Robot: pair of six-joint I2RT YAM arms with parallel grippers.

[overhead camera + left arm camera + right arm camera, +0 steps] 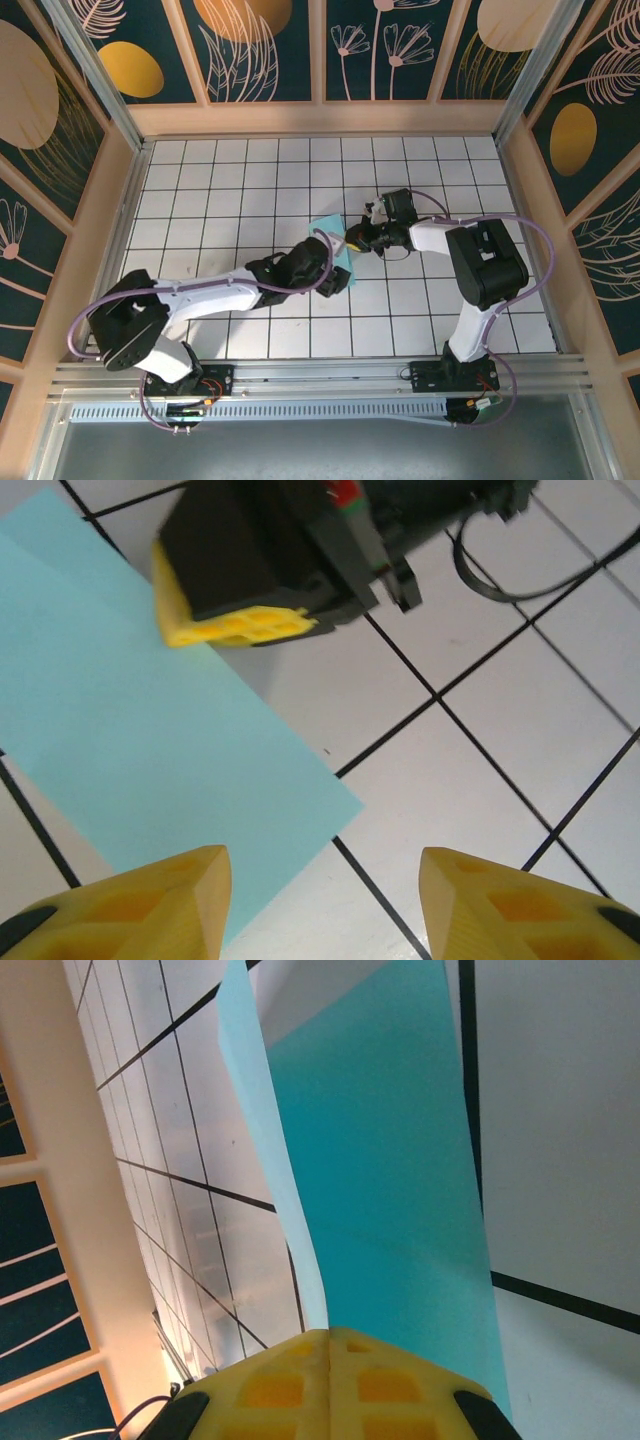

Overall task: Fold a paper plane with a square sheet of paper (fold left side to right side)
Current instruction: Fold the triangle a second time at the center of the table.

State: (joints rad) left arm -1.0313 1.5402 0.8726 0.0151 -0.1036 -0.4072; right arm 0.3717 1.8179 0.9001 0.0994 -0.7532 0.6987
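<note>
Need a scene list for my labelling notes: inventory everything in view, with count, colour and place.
sheet of paper: one, light cyan-blue, mid-table between the two claws, one edge pinched by the right claw
table: one, white tiles with black grid lines, filling the enclosure floor
wall panels: several, dark teal with gold and peach plant motifs in light wood frames, around the table
rail: one, silver metal, along the near edge under the arm bases
cables: lilac loops, one at each arm
arms: two, white and black, reaching in from the near edge
left claw: one, yellow fingers, open, over the paper's corner
right claw: one, yellow fingers, shut on the paper
</note>
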